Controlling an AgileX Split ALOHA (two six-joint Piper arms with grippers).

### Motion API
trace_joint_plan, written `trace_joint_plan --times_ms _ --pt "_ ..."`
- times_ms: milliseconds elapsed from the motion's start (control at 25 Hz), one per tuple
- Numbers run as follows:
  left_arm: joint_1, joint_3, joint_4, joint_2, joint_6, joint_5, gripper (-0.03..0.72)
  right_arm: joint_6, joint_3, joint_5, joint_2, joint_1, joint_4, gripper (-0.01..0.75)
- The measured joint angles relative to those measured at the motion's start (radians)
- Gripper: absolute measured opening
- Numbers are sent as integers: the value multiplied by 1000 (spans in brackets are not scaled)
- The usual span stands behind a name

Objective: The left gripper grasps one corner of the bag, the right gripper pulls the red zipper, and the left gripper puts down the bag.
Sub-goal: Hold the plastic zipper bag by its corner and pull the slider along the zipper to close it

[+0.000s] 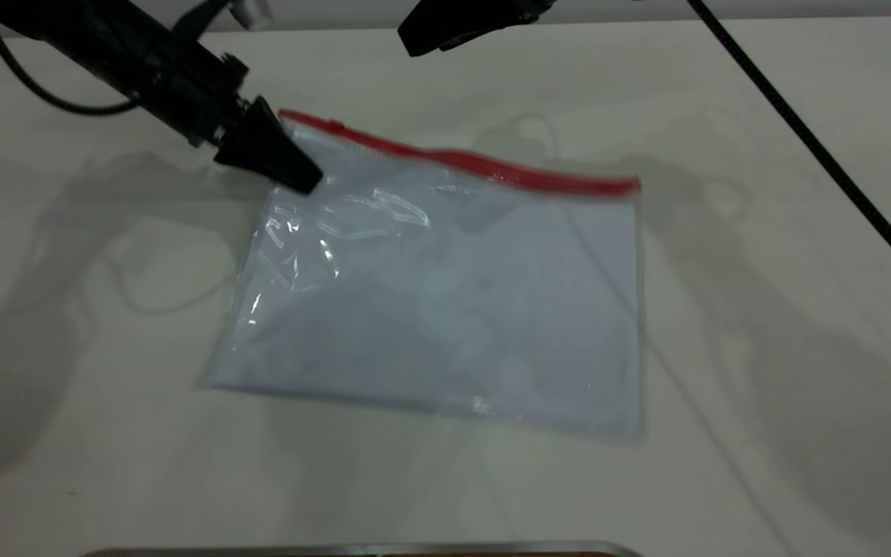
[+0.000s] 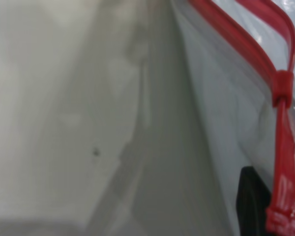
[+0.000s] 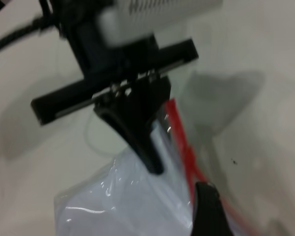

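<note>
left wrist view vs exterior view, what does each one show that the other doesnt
Only the left wrist view shows the tiny red slider tab up close, with the red zipper strip split into two tracks beyond it.

Only the exterior view shows the whole flat clear plastic bag with white paper inside, the black wedge-jawed left gripper shut on its upper left corner, the black right gripper hovering apart above the zipper, and a metal edge at the near side.

Both show the zipper, the bag's plastic and the white table.
</note>
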Motion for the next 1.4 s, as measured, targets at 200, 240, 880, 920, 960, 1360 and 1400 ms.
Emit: trace_joint_plan --times_ms 200,240,880,920,960,1360,1400 --pt "-7 0 41 0 19 11 53 -30 -15 14 40 10 36 510" --pt "-7 0 37 0 24 11 53 -37 -20 17 51 16 47 510" --pt "-54 0 -103 0 261 -91 53 -10 -151 83 213 44 108 505" --pt "-54 0 -108 0 262 -100 53 -9 -151 85 215 44 104 500" --pt "-54 0 -110 0 263 -105 53 -7 -151 85 217 44 99 493" --pt "-54 0 -112 0 264 -125 53 15 -154 85 249 41 134 467" --pt "-54 0 -112 0 264 -125 53 15 -154 84 249 41 140 467"
